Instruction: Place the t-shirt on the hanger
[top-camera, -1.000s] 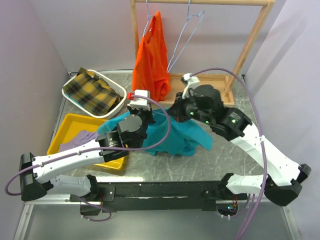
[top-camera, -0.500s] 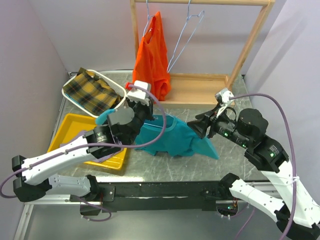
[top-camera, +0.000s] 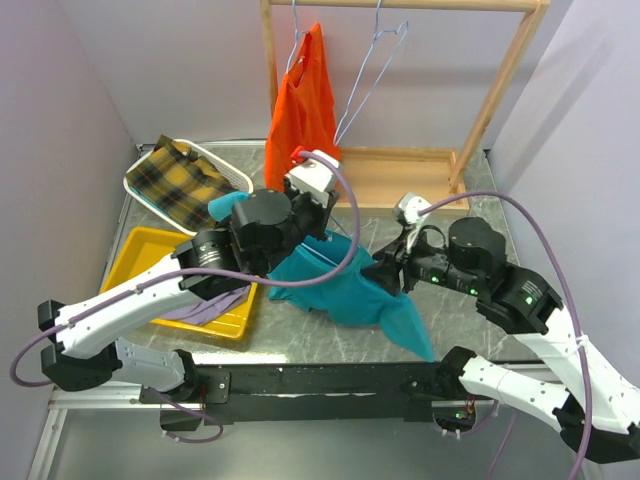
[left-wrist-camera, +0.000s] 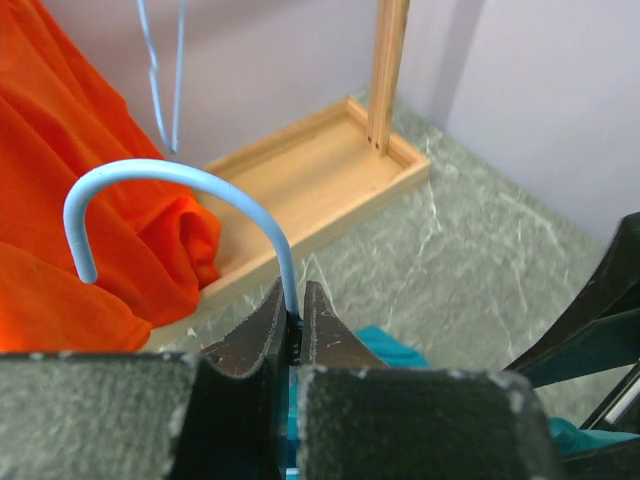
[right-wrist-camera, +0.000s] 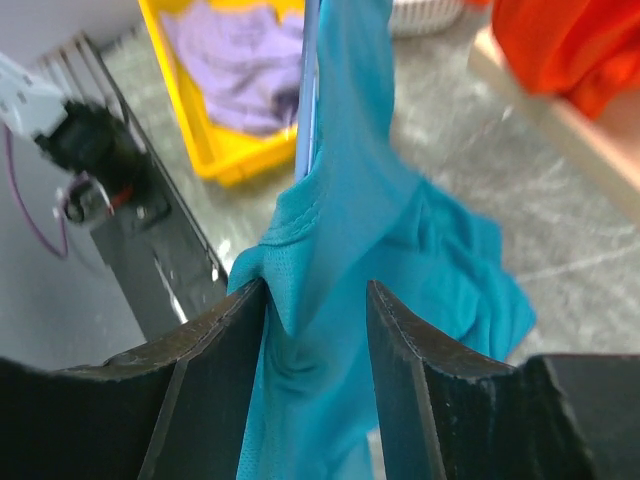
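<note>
Pinches the hanger (left-wrist-camera: 180, 172) just below its hook with the left gripper (left-wrist-camera: 293, 312), closed tight on the wire. Straddles a bunched fold of the t-shirt (top-camera: 345, 285) with the right gripper (right-wrist-camera: 317, 290), fingers apart. Carries the t-shirt draped from the hanger between the 2 arms, 1 corner trailing toward the near edge of the table (top-camera: 290, 340). Compared with 1 second ago, holds hanger and shirt higher, nearer the orange garment (top-camera: 300, 110), with the right gripper now at the shirt's right side rather than behind it.
</note>
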